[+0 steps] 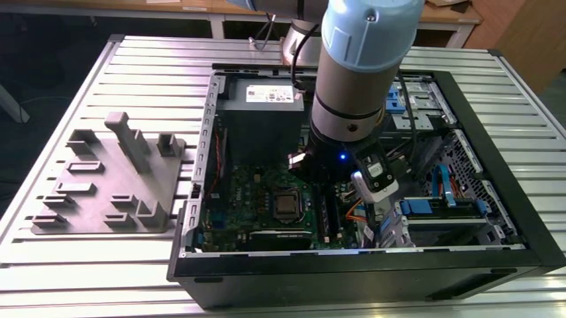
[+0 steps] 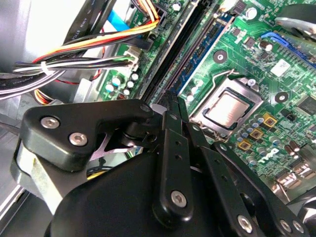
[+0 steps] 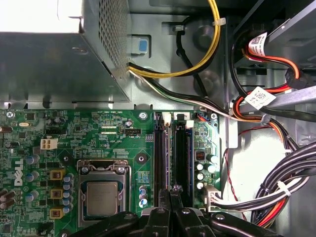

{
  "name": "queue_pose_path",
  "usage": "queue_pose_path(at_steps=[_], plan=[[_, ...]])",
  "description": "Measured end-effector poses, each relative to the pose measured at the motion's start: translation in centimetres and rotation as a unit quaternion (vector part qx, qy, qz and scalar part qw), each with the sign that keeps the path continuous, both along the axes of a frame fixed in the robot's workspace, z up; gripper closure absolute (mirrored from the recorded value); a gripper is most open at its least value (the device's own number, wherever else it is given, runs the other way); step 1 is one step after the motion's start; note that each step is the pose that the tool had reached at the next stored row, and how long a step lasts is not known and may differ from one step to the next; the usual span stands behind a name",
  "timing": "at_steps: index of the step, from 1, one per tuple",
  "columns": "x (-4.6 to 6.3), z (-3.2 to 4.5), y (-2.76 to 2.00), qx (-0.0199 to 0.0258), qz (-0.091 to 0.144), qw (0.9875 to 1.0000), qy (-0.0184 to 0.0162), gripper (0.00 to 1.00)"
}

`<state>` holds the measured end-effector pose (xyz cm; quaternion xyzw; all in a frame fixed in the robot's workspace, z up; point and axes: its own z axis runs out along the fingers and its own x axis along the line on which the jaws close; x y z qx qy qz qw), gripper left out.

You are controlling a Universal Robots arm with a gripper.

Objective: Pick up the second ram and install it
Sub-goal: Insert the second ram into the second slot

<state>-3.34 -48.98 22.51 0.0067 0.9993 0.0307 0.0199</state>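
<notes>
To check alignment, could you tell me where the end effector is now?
In the first wrist view, the end effector hangs over the black memory slots, beside the processor socket.

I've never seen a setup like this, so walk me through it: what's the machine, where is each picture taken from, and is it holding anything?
A robot arm reaches down into an open computer case lying on a slatted metal table. The exterior view looks at the scene from off the arm; both wrist views come from cameras riding near the wrist. A grey plastic fixture sits on the exterior view's left. Inside lie the green motherboard, its processor and long black memory slots. The black gripper is right over those slots. I cannot tell whether it holds the memory stick.
</notes>
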Motion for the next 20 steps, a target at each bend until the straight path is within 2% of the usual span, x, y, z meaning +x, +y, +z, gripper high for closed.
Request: queue_pose_path(at_steps=[20], plan=[[0.00,-0.44,0.00,0.0004,0.000,1.0000,-0.0001,0.92]])
